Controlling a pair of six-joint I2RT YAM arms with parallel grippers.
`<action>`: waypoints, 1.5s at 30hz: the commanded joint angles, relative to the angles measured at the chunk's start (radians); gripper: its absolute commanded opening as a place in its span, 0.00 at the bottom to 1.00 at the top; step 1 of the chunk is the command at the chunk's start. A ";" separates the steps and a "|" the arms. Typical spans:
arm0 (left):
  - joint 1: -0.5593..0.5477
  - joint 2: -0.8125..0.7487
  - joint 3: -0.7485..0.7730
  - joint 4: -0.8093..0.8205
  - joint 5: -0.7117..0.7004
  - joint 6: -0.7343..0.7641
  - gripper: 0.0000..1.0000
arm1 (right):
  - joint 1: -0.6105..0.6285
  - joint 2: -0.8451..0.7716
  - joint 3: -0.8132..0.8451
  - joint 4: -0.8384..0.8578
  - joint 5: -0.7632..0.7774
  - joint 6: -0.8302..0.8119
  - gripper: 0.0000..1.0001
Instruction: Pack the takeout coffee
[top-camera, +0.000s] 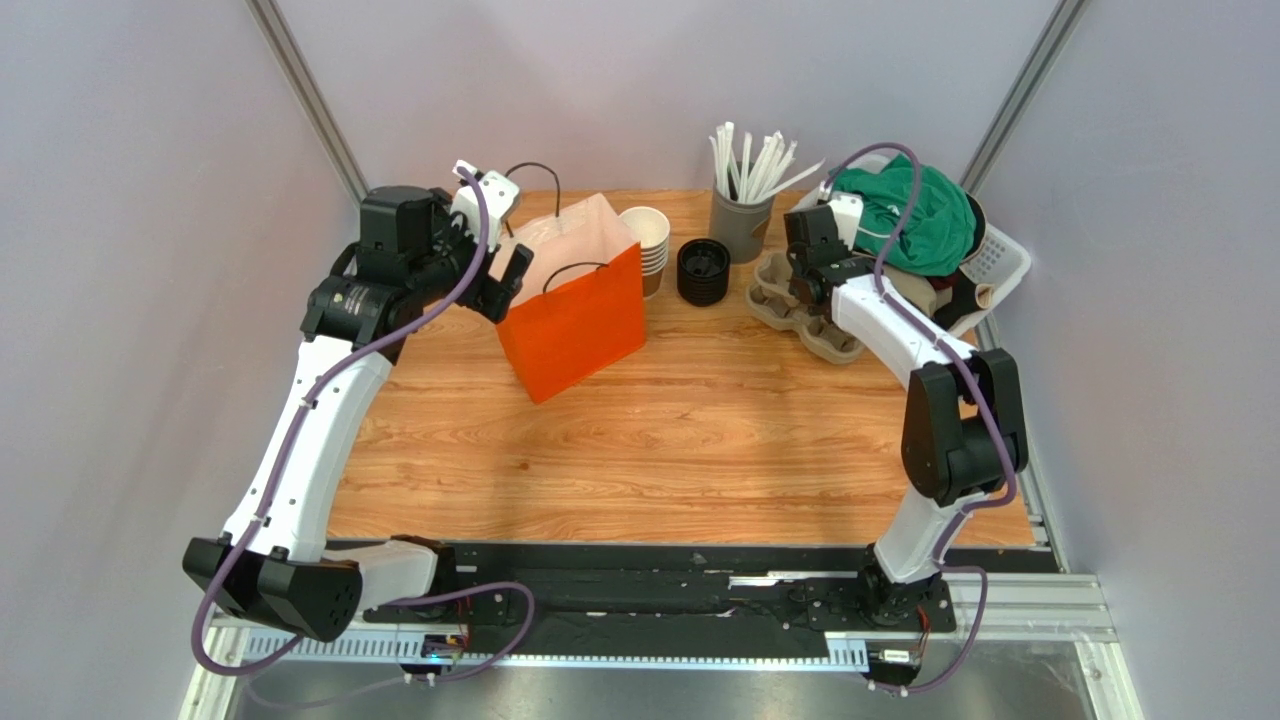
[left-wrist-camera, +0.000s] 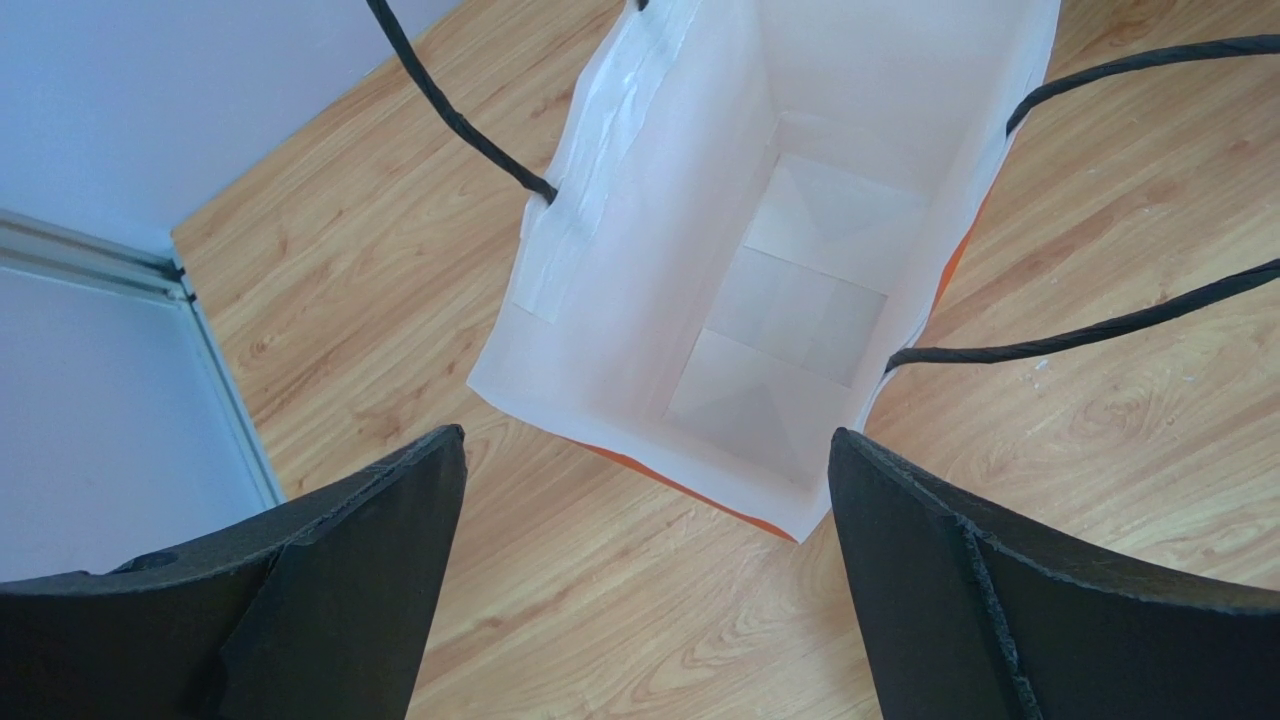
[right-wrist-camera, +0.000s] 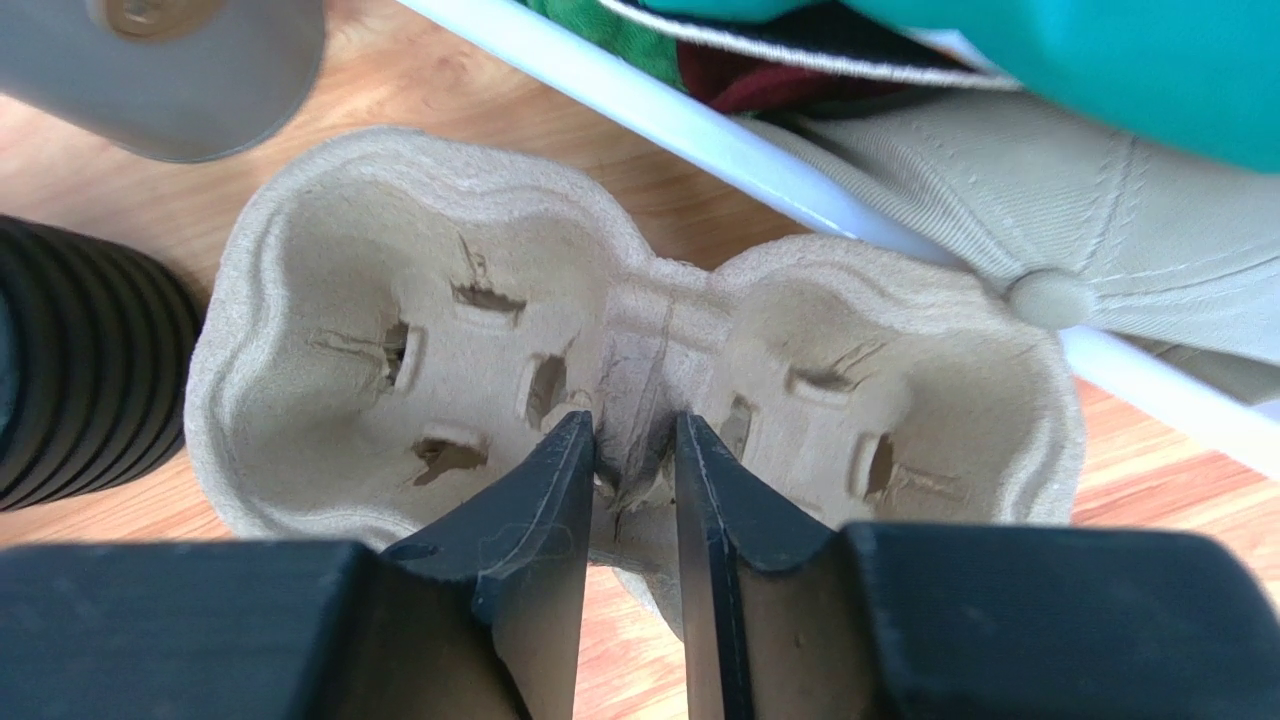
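The takeout coffee, a lidded tan cup, does not show in any view. The orange paper bag (top-camera: 579, 323) stands open at the back left; in the left wrist view its white inside (left-wrist-camera: 781, 300) is empty. My left gripper (top-camera: 511, 278) is open and empty, high above the table at the bag's left rim (left-wrist-camera: 643, 438). My right gripper (top-camera: 804, 285) is shut on the middle ridge of a grey pulp cup carrier (top-camera: 796, 315). In the right wrist view the fingers (right-wrist-camera: 631, 450) pinch that ridge between the carrier's two empty wells (right-wrist-camera: 376, 300).
A stack of lidless paper cups (top-camera: 648, 240) and a stack of black lids (top-camera: 702, 270) stand to the right of the bag. A grey holder of white straws (top-camera: 741, 218) is beside them. A white basket (top-camera: 1004, 263) with cloth and a beige cap (right-wrist-camera: 1052, 225) fills the back right.
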 joint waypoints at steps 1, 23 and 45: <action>0.006 -0.013 0.010 0.032 0.023 -0.024 0.99 | 0.029 -0.112 0.014 0.093 0.013 -0.050 0.28; 0.006 -0.029 -0.013 0.043 0.027 -0.023 0.99 | 0.066 -0.079 -0.078 0.109 -0.002 -0.076 0.26; 0.006 -0.036 -0.030 0.047 0.035 -0.027 0.99 | 0.075 -0.035 -0.089 0.112 0.014 -0.061 0.45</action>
